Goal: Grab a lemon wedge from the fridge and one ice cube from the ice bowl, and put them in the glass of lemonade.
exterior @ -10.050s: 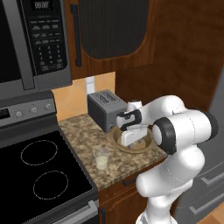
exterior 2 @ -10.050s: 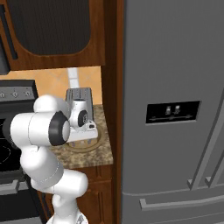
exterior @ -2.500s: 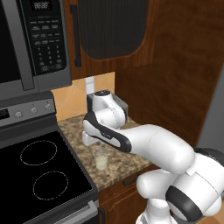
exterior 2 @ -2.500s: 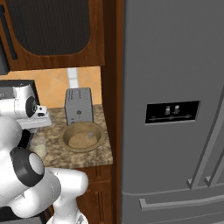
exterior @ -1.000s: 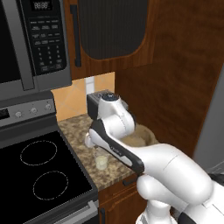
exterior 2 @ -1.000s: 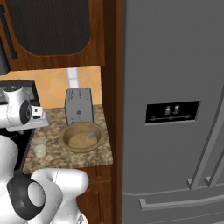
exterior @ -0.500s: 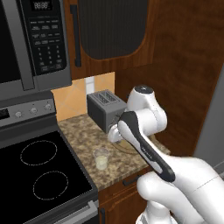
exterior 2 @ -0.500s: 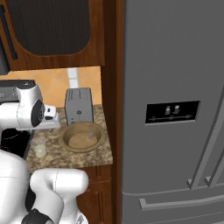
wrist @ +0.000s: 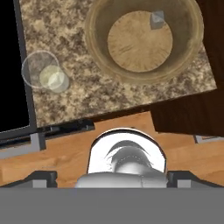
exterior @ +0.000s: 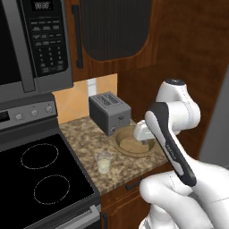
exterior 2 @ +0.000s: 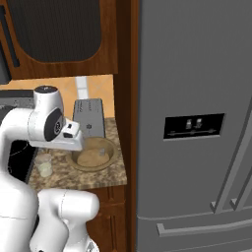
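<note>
The tan ice bowl (exterior: 132,144) (exterior 2: 93,156) sits on the granite counter in front of the toaster. Looking down from the hand, the bowl's rim (wrist: 98,52) rings a paler floor with one grey ice cube (wrist: 157,18) at its far side. The glass of lemonade (exterior: 103,162) (exterior 2: 44,166) (wrist: 46,72) stands left of the bowl near the stove; a pale blocky shape shows in its liquid. My gripper (exterior: 140,133) (exterior 2: 75,141) (wrist: 111,177) hovers in front of the counter, above the floor, its fingers wide apart with nothing between them. The fridge (exterior 2: 197,123) has its doors shut, so the lemon wedge is hidden.
A grey toaster (exterior: 109,112) (exterior 2: 88,118) stands behind the bowl. The black cooktop (exterior: 40,179) (wrist: 8,65) borders the counter on the left, under a microwave (exterior: 31,40). A wooden panel separates the counter from the fridge, and the counter's front edge lies just below the glass.
My arm has swung right, from near the stove to in front of the ice bowl. The bowl, glass and toaster have stayed put.
</note>
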You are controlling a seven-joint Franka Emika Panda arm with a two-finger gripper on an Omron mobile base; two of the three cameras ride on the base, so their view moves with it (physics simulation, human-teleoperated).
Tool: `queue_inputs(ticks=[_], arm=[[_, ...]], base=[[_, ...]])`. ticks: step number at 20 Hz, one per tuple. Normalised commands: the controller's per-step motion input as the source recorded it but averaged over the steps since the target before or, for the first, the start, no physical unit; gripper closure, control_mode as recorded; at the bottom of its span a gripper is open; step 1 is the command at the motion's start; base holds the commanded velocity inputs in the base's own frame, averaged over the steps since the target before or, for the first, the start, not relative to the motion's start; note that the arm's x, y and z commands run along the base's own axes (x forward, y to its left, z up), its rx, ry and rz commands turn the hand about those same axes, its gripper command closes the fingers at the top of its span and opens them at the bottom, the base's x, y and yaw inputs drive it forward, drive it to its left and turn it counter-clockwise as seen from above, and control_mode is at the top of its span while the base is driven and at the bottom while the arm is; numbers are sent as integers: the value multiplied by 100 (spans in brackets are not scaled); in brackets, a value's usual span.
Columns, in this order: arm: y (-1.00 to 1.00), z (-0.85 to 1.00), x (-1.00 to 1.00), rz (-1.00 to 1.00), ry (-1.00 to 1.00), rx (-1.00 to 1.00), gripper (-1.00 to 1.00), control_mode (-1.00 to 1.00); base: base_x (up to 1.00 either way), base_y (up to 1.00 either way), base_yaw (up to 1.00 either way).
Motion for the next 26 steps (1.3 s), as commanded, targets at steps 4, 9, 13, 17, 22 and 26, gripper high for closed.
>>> queue_inputs(ticks=[4, 9, 13, 17, 22, 26], arm=[[-6, -3, -65, -7, -21, 0, -100, -100], [0, 0, -6, 0, -2, 0, -100, -100], [0, 0, 0, 0, 0, 0, -100, -100], [0, 0, 0, 0, 0, 0, -100, 100], [0, 0, 0, 0, 0, 0, -100, 100], [0, 0, 0, 0, 0, 0, -100, 100]], base=[[0, 0, 0], [0, 0, 0], [0, 0, 0], [-67, -23, -6], [-31, -58, -14], [-6, -100, -12]])
